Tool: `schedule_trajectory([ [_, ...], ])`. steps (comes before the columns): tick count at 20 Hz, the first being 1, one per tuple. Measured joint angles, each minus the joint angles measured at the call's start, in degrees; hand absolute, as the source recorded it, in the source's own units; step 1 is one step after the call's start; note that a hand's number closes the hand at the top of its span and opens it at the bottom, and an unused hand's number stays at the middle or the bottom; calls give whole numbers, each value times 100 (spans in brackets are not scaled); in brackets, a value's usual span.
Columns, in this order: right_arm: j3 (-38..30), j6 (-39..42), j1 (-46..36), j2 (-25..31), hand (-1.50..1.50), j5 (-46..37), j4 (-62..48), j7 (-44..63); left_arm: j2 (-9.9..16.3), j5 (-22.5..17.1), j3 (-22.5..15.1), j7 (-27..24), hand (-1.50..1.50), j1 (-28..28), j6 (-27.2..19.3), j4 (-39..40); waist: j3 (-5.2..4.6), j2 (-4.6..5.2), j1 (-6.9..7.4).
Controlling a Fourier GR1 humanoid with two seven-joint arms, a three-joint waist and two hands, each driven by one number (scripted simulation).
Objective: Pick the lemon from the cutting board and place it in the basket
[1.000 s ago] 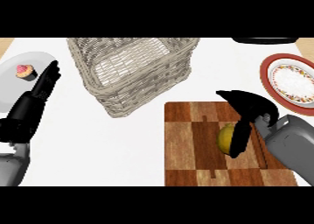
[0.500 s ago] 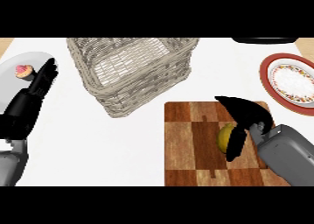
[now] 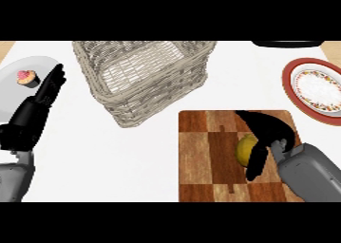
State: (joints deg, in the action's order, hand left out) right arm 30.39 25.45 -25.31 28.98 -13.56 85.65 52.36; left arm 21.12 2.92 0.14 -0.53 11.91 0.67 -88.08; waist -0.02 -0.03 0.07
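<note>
The yellow lemon [image 3: 245,148] lies on the checkered wooden cutting board [image 3: 204,161] at the lower right. My right hand [image 3: 269,129] is at the lemon's right side. Its fingers [image 3: 251,118] stretch out over the board just beyond the fruit, and the thumb [image 3: 259,162] runs down along the lemon's near right edge, hiding part of it. The fingers look straight, not wrapped round the fruit. The woven wicker basket [image 3: 141,80] stands upper centre, up and left of the board. My left hand [image 3: 34,114] rests open at the left, fingers pointing up.
A white plate [image 3: 12,90] with a pink cupcake [image 3: 27,77] sits at the far left by my left fingertips. A red-rimmed patterned plate [image 3: 318,90] lies at the right edge. A dark object [image 3: 288,43] shows at the top right.
My right forearm has drawn down toward the near edge, and the thumb now lies lower against the lemon. The lemon has stayed on the board. The left hand has barely shifted.
</note>
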Motion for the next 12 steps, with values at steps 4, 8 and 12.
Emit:
schedule_trajectory([
  [4,-109,34,318,-166,-150,-349,25,-79,-28,34,118,-32,0,-32,129,-11,1,0,-4],
  [8,-330,159,367,-333,-150,-647,-244,-276,-136,137,183,-134,0,-128,164,-12,2,3,3],
  [12,-588,163,459,-575,150,-913,-310,-322,-171,180,277,-85,0,-43,280,11,-18,-18,-1],
])
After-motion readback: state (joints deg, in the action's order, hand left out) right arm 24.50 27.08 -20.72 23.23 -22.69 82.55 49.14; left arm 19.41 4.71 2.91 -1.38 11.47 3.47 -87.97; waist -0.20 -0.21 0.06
